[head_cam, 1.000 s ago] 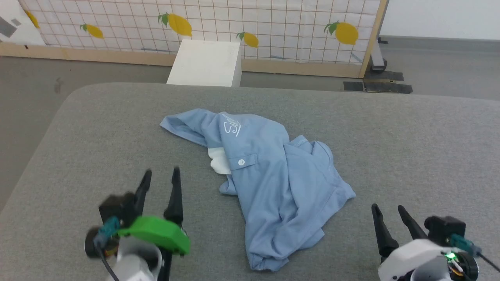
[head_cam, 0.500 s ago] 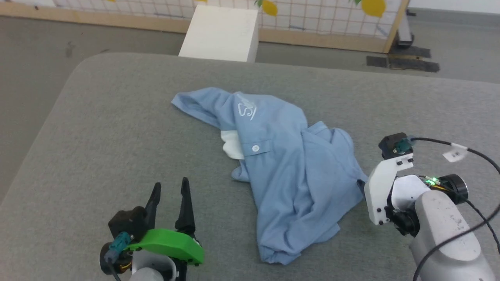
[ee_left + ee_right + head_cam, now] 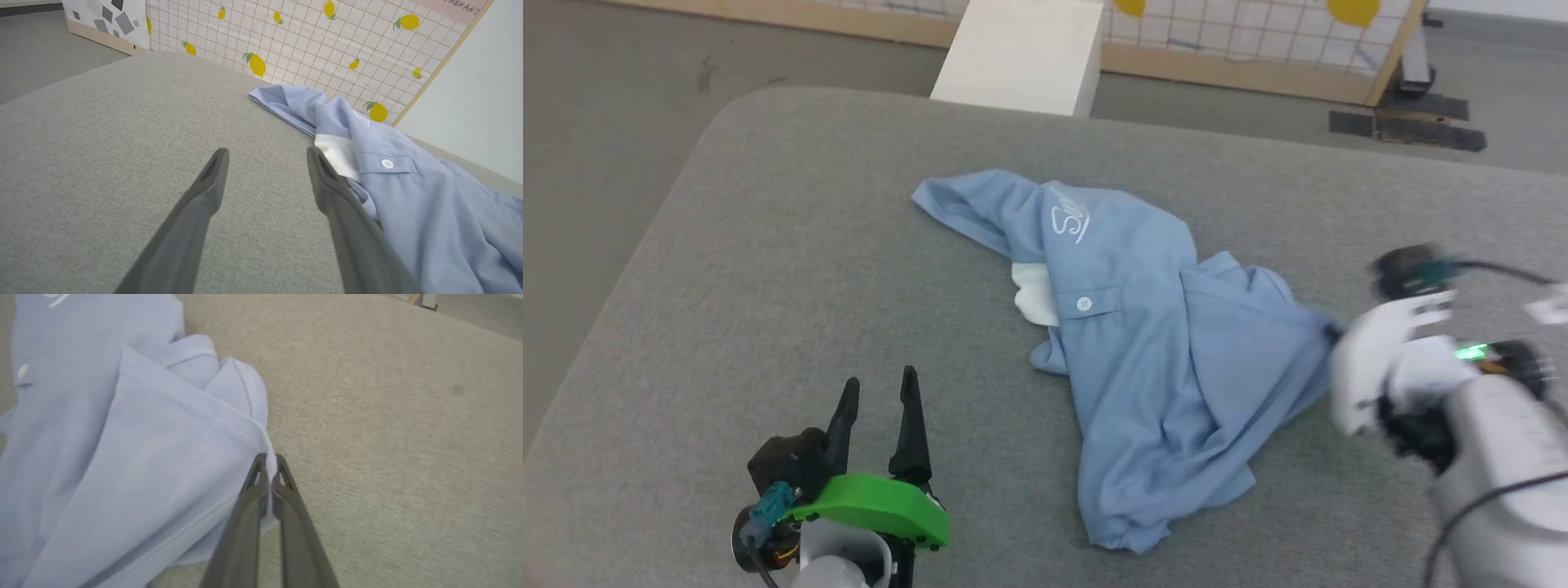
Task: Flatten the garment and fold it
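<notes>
The garment (image 3: pixel 1143 343), a light blue polo shirt, lies crumpled in the middle of the grey table (image 3: pixel 768 269). Its white collar (image 3: pixel 1033 298), one white button (image 3: pixel 1083 305) and a white cursive logo (image 3: pixel 1068 222) face up. My right gripper (image 3: pixel 269 462) is shut on a stitched edge of the garment (image 3: pixel 135 457) at its right side, and the cloth is drawn taut toward it. My left gripper (image 3: pixel 880 392) rests open near the table's front left, clear of the garment (image 3: pixel 408 192), whose collar (image 3: pixel 337 151) lies just right of its fingers (image 3: pixel 208 183).
A white box (image 3: pixel 1021 53) stands on the floor behind the table. Beyond it runs a lemon-print grid panel (image 3: pixel 1258 24) on a wooden base. Dark mats (image 3: pixel 1409 131) lie on the floor at the back right. The table's left edge curves away nearby.
My right arm swung in from the front right to the garment's right edge and shut on it, pulling the cloth rightward. The head camera tilted down and shifted. The left gripper stayed open.
</notes>
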